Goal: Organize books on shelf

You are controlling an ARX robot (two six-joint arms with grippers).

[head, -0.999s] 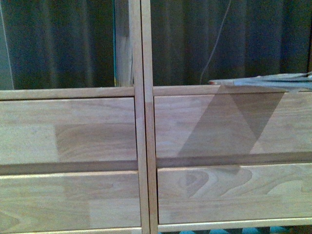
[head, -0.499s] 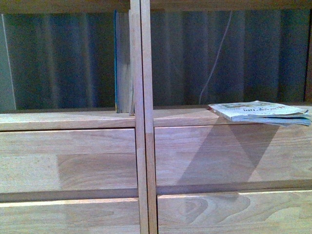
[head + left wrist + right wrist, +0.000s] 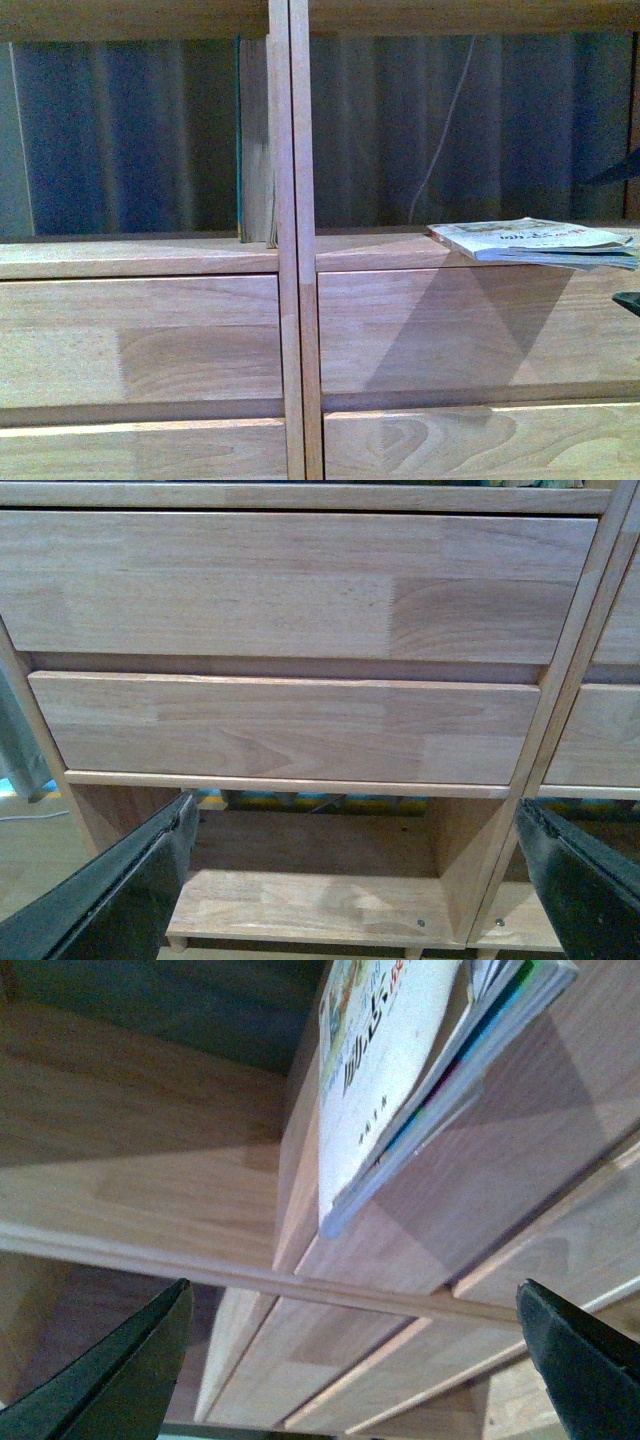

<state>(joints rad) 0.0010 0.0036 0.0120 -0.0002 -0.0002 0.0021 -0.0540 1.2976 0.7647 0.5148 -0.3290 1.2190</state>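
Observation:
The pale wooden shelf [image 3: 150, 255] fills the front view with two open bays above drawer fronts. A teal book [image 3: 239, 150] stands upright in the left bay against the centre post. A thin white paperback [image 3: 530, 238] lies flat in the right bay, its near edge hanging over the front of the board. My right gripper [image 3: 627, 235] is open at the right edge, one dark finger above the paperback and one below. In the right wrist view the paperback [image 3: 380, 1080] lies beyond the open gripper [image 3: 350, 1370]. My left gripper [image 3: 355, 880] is open and empty before the lower drawers.
A dark curtain [image 3: 120, 130] and a thin white cable [image 3: 445, 130] show through the open back. Drawer fronts [image 3: 290, 580] sit one above another, with a low bottom board [image 3: 300, 905] under them. The centre post [image 3: 290, 240] divides the bays.
The front view has risen, so the shelf board and both books sit lower in the picture. My right gripper's dark fingers have come into view at the right edge by the paperback.

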